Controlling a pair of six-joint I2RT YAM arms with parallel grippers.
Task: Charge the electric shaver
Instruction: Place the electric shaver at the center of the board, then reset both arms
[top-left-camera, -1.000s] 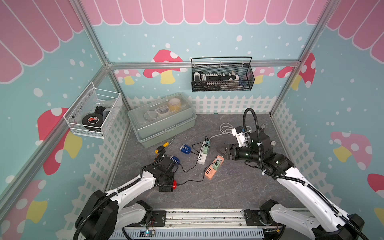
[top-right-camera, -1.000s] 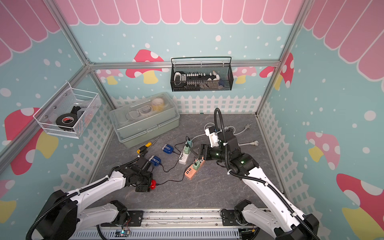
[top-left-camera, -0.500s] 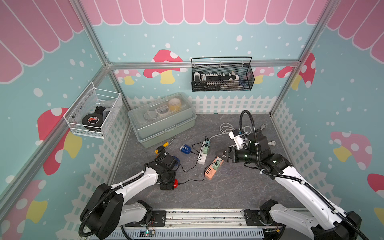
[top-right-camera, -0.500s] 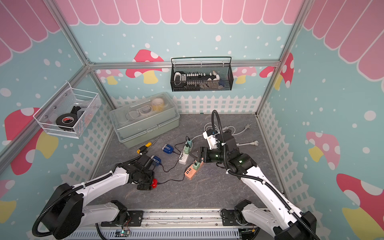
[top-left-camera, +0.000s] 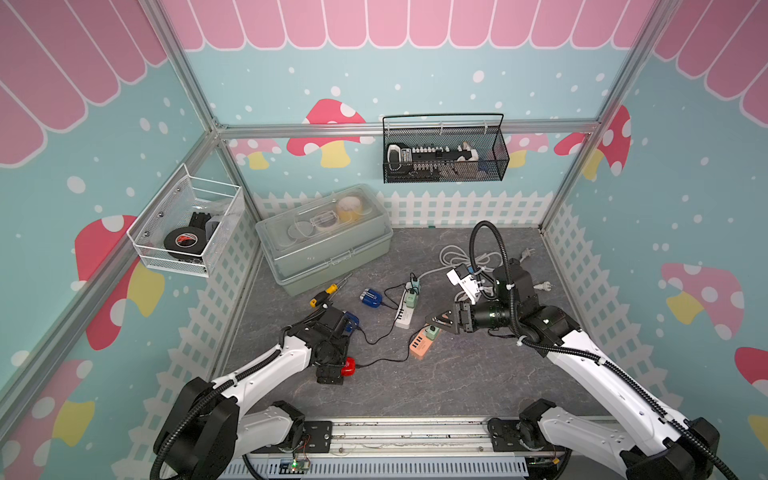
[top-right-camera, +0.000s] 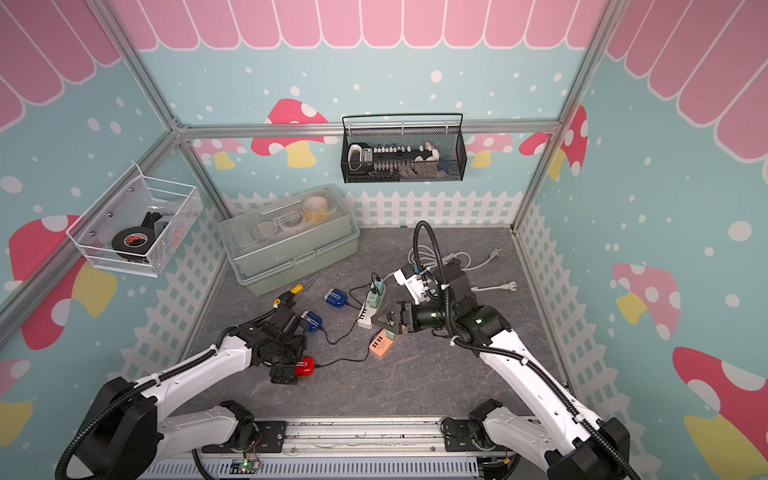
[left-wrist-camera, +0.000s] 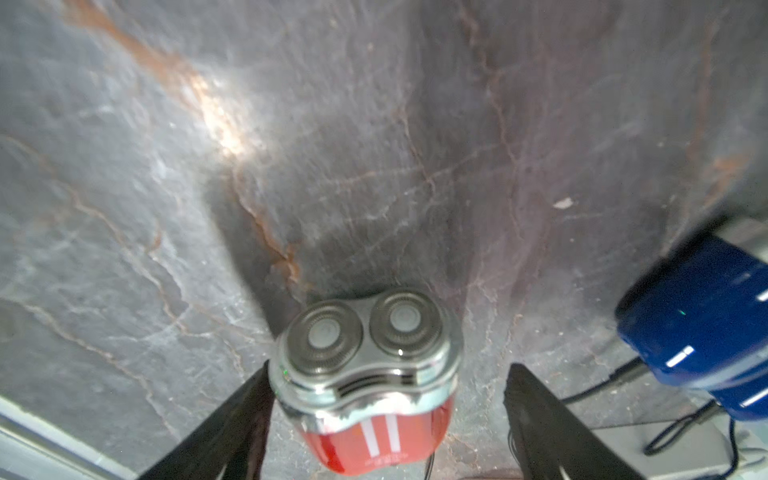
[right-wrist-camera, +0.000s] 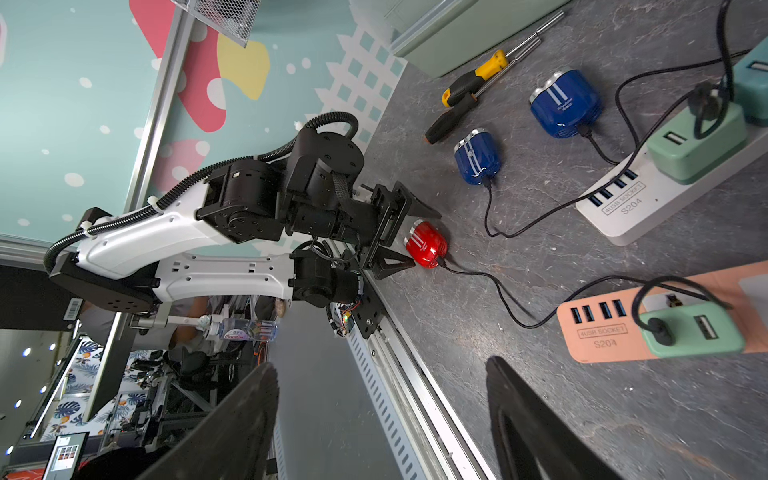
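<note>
Left tool (left-wrist-camera: 390, 370) — spread, wider than a second ago. Small red electric shaver with two round silver heads (right-wrist-camera: 426, 245) between the fingers, lying flat on the grey stone-look surface (left-wrist-camera: 374, 145), not lifted. Clear gap at one finger in the left wrist view; other finger right at the shaver's edge, contact unclear. Shaver in the same spot as before, toward the front edge of the surface. Thin black cable (right-wrist-camera: 498, 291) in the shaver's tail end, leading to the green plug adapter (right-wrist-camera: 698, 332) seated on the flat orange power strip (right-wrist-camera: 602, 328).

Right tool (top-left-camera: 434, 322) — spread too, nothing between the fingers, opening unchanged. Shifted only slightly since a second ago, from beside to above the adapter end of the orange strip, as seen in both top views. Not touching the adapter.

Unmoved: near blue shaver (top-left-camera: 351, 322) and far blue shaver (top-left-camera: 371, 298), both cabled to the long white power strip (top-left-camera: 404, 316); yellow-and-black screwdriver (top-left-camera: 324, 294) beside them.
</note>
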